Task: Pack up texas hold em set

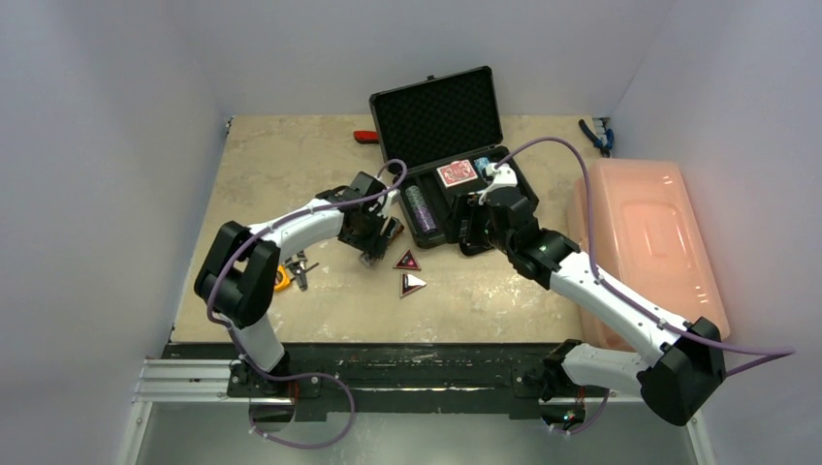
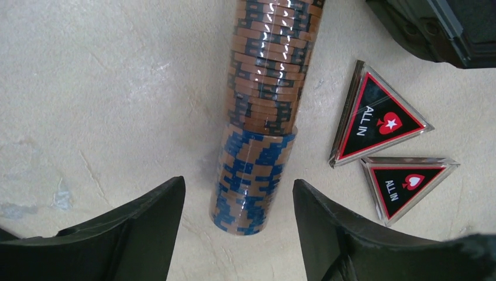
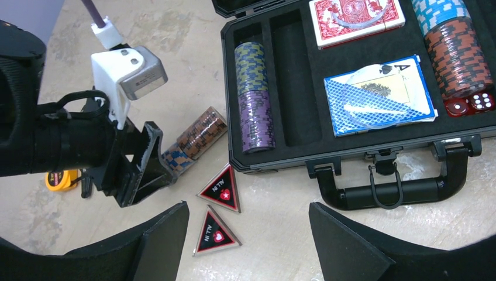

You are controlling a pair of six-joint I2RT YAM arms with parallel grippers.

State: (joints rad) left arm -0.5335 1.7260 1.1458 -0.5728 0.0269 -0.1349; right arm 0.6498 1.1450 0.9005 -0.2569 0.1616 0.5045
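Beige marbled surface, white walls all round, and the bit that matters is down by the left tool. Its fingers are spread wide and gripping nothing. The brown-and-blue chip stack lies on its side between them, not touching either one as far as I can see. The blue end is nearest the tool and the long axis runs straight away from it, so the fingers straddle the roll across its width. I'd say that's the right way to pinch it.

The black case sits open just past it to the right, with a bare slot next to the purple stack. Two ALL IN markers lie just beside the roll. The right tool is open too, hanging near the case handle and further from the chips, so left is the nearer arm.
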